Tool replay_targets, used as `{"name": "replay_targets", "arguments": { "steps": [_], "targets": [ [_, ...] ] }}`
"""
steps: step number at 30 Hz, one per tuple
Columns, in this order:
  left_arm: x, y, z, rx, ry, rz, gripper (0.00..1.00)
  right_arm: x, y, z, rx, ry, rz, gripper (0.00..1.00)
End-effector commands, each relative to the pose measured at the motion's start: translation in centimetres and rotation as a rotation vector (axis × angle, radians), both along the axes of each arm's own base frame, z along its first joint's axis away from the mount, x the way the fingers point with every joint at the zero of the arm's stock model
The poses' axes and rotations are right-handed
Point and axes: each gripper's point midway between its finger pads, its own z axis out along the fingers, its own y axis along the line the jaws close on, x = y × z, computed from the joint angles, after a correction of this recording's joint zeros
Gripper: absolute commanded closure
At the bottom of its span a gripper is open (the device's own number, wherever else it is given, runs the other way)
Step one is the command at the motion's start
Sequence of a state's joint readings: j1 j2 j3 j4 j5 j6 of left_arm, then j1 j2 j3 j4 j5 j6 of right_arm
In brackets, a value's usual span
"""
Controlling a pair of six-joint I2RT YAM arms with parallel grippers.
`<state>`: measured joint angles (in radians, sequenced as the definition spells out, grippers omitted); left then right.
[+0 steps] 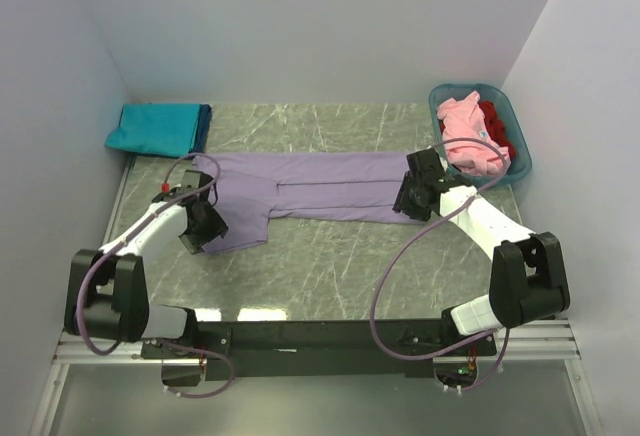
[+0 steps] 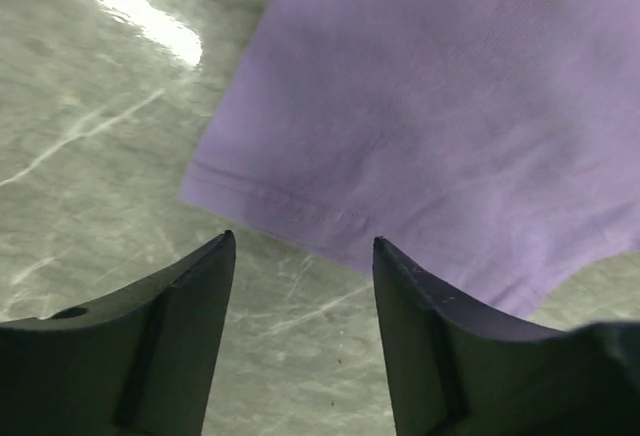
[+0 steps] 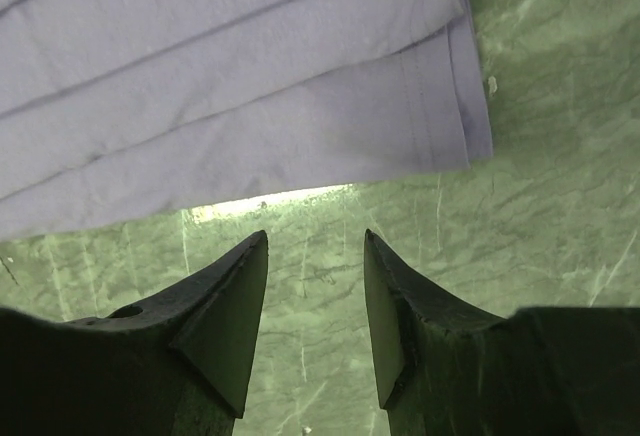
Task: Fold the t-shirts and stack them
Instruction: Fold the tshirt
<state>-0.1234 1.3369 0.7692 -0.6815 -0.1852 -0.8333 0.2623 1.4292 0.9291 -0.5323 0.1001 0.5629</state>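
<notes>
A lavender-purple t-shirt (image 1: pixel 310 188) lies folded lengthwise into a long strip across the middle of the table, one sleeve (image 1: pixel 245 226) sticking out at its left end. My left gripper (image 1: pixel 205 228) hovers at that sleeve; in the left wrist view the sleeve hem (image 2: pixel 300 211) lies just beyond the open, empty left gripper (image 2: pixel 303 246). My right gripper (image 1: pixel 410 199) is at the strip's right end; the right wrist view has the layered hem edge (image 3: pixel 400 136) just ahead of the open, empty right gripper (image 3: pixel 315 241). Teal and dark blue t-shirts (image 1: pixel 155 128) lie folded at the back left.
A teal-blue plastic basket (image 1: pixel 520 161) at the back right holds a pink shirt (image 1: pixel 468 141) and a red one (image 1: pixel 497 131), close behind the right arm. White walls close in the marbled table (image 1: pixel 330 266) on three sides.
</notes>
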Motion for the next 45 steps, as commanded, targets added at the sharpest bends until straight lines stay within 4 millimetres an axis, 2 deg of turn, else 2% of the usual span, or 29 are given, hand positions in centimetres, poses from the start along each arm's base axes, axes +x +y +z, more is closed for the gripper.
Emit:
{"name": "replay_targets", "arguments": {
  "steps": [1, 12, 14, 16, 17, 19, 20, 22, 23, 25, 26, 27, 28, 29, 30, 35, 38, 45],
  "targets": [
    [0.9, -0.4, -0.8, 0.018, 0.003, -0.007, 0.39, 0.5, 0.5, 0.9, 0.019, -0.05, 0.018, 0.5],
    [1.4, -1.5, -3.0, 0.035, 0.073, -0.05, 0.58, -0.1, 0.8, -0.9, 0.025, -0.002, 0.047, 0.5],
    [1.3, -1.5, -3.0, 0.038, 0.08, -0.058, 0.65, -0.1, 0.8, -0.9, 0.026, -0.001, 0.051, 0.51],
    [1.5, -1.3, -2.4, 0.057, 0.071, -0.066, 0.78, -0.1, 0.8, -0.8, 0.023, 0.0, 0.056, 0.51],
    [2.3, -1.3, -1.4, 0.06, 0.039, -0.066, 0.89, 0.0, 0.9, -0.8, 0.022, 0.002, 0.059, 0.51],
    [3.2, -1.0, 0.0, 0.085, 0.008, -0.074, 0.96, 0.1, 0.8, -0.7, 0.02, 0.001, 0.06, 0.51],
    [4.4, -1.1, 1.6, 0.086, -0.029, -0.077, 0.99, 0.2, 0.8, -0.7, 0.02, 0.0, 0.063, 0.51],
    [5.9, -0.9, 3.5, 0.109, -0.074, -0.084, 0.99, 0.2, 1.0, -0.6, 0.023, -0.001, 0.065, 0.51],
    [7.5, -1.2, 5.2, 0.108, -0.114, -0.091, 0.99, 0.3, 1.0, -0.5, 0.026, -0.001, 0.065, 0.51],
    [9.1, -1.2, 6.6, 0.121, -0.148, -0.102, 0.99, 0.4, 1.0, -0.5, 0.028, -0.001, 0.063, 0.52],
    [10.0, -1.3, 6.5, 0.127, -0.142, -0.107, 0.99, 0.5, 1.1, -0.4, 0.032, -0.003, 0.066, 0.52],
    [11.7, -1.6, 8.0, 0.124, -0.183, -0.109, 0.99, 0.5, 1.2, -0.4, 0.033, -0.003, 0.067, 0.52],
    [12.5, -1.7, 8.3, 0.128, -0.192, -0.12, 0.99, 0.5, 1.2, -0.4, 0.032, -0.003, 0.065, 0.52],
    [13.2, -1.8, 7.7, 0.137, -0.174, -0.122, 0.99, 0.6, 1.2, -0.2, 0.033, -0.008, 0.068, 0.52],
    [14.7, -2.0, 8.7, 0.135, -0.209, -0.123, 0.99, 0.6, 1.1, -0.2, 0.031, -0.008, 0.067, 0.52],
    [19.4, -3.1, 8.9, 0.128, -0.256, -0.142, 0.98, 0.6, 1.1, -0.2, 0.022, -0.005, 0.074, 0.52],
    [21.6, -3.6, 8.9, 0.124, -0.276, -0.148, 0.98, 0.5, 1.0, -0.4, 0.017, -0.001, 0.079, 0.52],
    [24.7, -4.7, 9.4, 0.107, -0.354, -0.188, 0.98, 0.6, 0.8, -0.5, 0.007, -0.005, 0.084, 0.52]
  ]
}}
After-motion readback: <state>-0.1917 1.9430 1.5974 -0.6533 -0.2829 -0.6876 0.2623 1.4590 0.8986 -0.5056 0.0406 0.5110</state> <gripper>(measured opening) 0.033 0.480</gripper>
